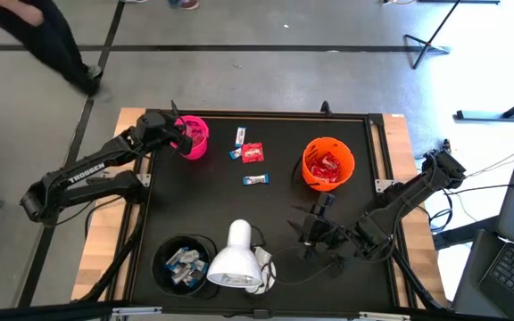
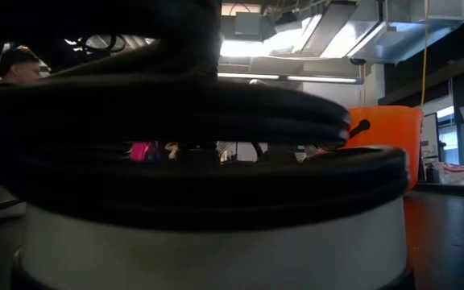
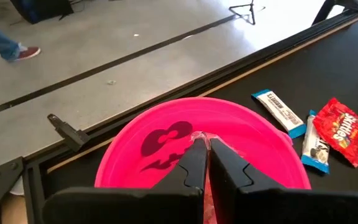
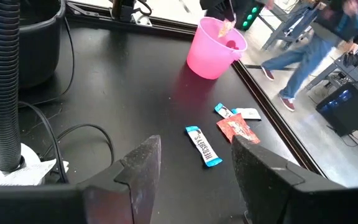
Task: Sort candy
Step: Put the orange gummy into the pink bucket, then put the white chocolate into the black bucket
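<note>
My left gripper (image 3: 202, 144) is pinched shut on a small pinkish candy (image 3: 199, 136), and I hold it right over the mouth of the pink cup (image 3: 148, 134) because, as I judge it, that is where this kind belongs; letting go here would drop it straight in. A few pieces of the same colour already seem to lie in the cup below my fingers. Just beyond the cup, out on the black table (image 1: 212, 201), the unsorted candy waits: a red crinkly packet (image 3: 344, 130), a slim white-and-blue bar (image 3: 279, 111) beside it and another small blue-ended bar (image 3: 314, 144) touching the packet. A further slim bar (image 1: 256, 180) lies a little apart, nearer the table's middle. Farther off stands the orange cup (image 1: 328, 166), holding red packets, and the black cup (image 1: 183, 264) with white-and-blue bars, next to the white lamp (image 1: 236, 259). My right gripper (image 4: 194, 158) waits low over the table's near right side, jaws spread wide and holding nothing.
</note>
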`<move>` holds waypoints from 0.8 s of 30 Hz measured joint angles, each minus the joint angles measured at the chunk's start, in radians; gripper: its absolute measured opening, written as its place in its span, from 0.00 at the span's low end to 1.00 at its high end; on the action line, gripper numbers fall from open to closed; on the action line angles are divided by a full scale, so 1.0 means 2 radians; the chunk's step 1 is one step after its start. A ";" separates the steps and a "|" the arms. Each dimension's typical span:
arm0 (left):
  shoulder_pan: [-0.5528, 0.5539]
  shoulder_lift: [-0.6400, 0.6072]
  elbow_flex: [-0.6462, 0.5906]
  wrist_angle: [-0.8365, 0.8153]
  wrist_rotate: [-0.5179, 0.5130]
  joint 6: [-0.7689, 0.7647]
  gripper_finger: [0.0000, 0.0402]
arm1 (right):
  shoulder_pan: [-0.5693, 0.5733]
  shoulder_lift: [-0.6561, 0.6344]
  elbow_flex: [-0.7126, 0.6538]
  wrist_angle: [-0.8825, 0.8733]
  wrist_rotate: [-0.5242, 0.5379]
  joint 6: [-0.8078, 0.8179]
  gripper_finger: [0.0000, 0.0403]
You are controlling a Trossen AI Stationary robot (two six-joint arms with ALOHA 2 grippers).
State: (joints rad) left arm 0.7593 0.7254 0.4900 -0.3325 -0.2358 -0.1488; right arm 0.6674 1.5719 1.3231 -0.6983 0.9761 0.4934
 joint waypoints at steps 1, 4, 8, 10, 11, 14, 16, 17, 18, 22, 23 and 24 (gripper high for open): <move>0.000 0.000 0.000 0.000 0.004 0.001 0.00 | 0.000 0.000 0.000 0.000 0.000 0.000 0.48; 0.000 0.000 0.000 0.014 0.023 0.027 0.00 | 0.000 0.000 0.000 0.000 0.000 0.000 0.48; 0.000 0.000 0.000 0.028 0.046 0.040 0.00 | 0.000 0.000 0.000 0.000 0.000 0.000 0.48; 0.000 0.000 0.000 0.034 0.058 0.040 0.01 | 0.000 0.000 0.000 0.000 0.000 0.004 0.48; 0.000 0.000 0.000 0.037 0.062 0.041 0.03 | 0.000 0.000 0.000 0.000 0.000 0.007 0.48; 0.000 0.000 0.000 0.043 0.063 0.041 0.10 | 0.000 0.000 0.000 -0.003 0.000 0.013 0.48; 0.000 0.000 0.000 0.043 0.064 0.041 0.16 | 0.000 0.000 0.000 -0.005 0.000 0.014 0.48; 0.000 0.000 0.000 0.044 0.064 0.040 0.19 | 0.000 0.000 0.000 -0.005 0.000 0.014 0.48; 0.000 0.000 0.000 0.046 0.064 0.040 0.22 | 0.000 0.000 0.000 -0.005 0.000 0.015 0.48; 0.000 0.000 0.000 0.054 0.064 0.040 0.31 | 0.000 0.000 0.000 -0.005 0.000 0.015 0.48; 0.000 0.000 0.000 0.057 0.066 0.040 0.33 | 0.000 0.000 0.000 -0.005 0.000 0.015 0.48; 0.000 0.000 0.000 0.060 0.070 0.040 0.34 | 0.000 0.000 0.000 -0.005 0.000 0.015 0.48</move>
State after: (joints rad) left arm 0.7589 0.7246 0.4900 -0.2132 -0.0951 -0.0685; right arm 0.6674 1.5719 1.3231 -0.7082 0.9760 0.5228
